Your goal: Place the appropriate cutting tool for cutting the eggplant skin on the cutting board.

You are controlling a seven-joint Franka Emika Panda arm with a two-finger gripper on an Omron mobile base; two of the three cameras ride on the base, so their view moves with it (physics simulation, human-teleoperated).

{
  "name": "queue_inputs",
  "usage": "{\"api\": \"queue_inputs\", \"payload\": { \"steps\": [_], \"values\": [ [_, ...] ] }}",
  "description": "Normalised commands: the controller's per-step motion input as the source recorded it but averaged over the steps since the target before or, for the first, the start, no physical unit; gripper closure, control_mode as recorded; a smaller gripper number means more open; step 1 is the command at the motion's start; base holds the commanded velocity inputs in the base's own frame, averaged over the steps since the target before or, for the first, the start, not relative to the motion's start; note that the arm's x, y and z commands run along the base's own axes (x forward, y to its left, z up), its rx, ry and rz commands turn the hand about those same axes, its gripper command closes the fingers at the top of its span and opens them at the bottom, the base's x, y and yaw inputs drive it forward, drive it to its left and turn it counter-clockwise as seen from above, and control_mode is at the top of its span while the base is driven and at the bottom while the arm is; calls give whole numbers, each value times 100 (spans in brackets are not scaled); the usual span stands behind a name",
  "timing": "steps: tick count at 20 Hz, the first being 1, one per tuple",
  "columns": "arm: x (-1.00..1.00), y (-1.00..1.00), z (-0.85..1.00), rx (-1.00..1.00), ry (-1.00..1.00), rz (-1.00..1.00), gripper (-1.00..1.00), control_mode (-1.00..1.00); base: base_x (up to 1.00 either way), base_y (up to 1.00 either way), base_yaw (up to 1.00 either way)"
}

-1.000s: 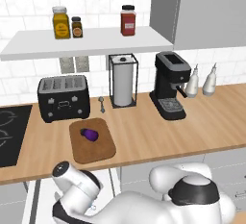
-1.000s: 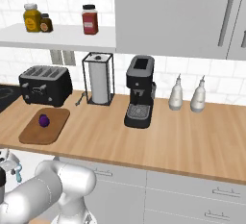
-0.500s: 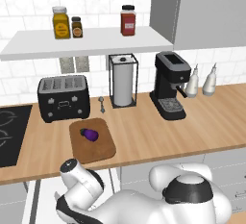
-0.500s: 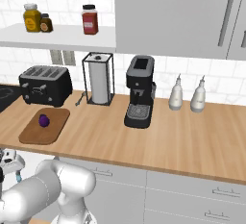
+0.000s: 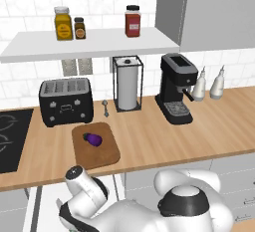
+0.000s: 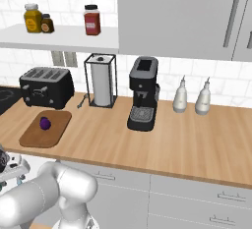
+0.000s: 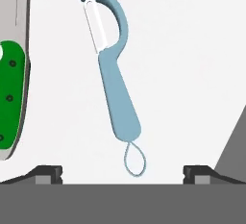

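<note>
Gripper open wide, empty, above the light-blue peeler; green-handled knife alongside. Eggplant sits on cutting board.

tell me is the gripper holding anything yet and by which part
Nothing is held: the gripper is open, with the light-blue curved-head peeler lying untouched between its fingertips.

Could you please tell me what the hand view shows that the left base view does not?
Hand view: the light-blue peeler lying flat on a white surface between the open tool's tips, with the green-handled knife beside it. Left base view: the eggplant resting on the cutting board, with the toaster behind. Both share little beyond parts of the robot itself.
</note>
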Motion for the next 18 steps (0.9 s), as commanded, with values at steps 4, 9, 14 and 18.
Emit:
{"api": "queue_inputs", "payload": {
  "steps": [4,9,14,18],
  "values": [
    [24,0,-2,0,0,0,-100,-100,0,0,0],
    [2,0,-26,0,0,0,-100,-100,0,0,0],
    [0,0,-26,0,0,0,-100,-100,0,0,0],
    [5,0,-8,0,0,0,-100,-100,0,0,0]
  ]
}}
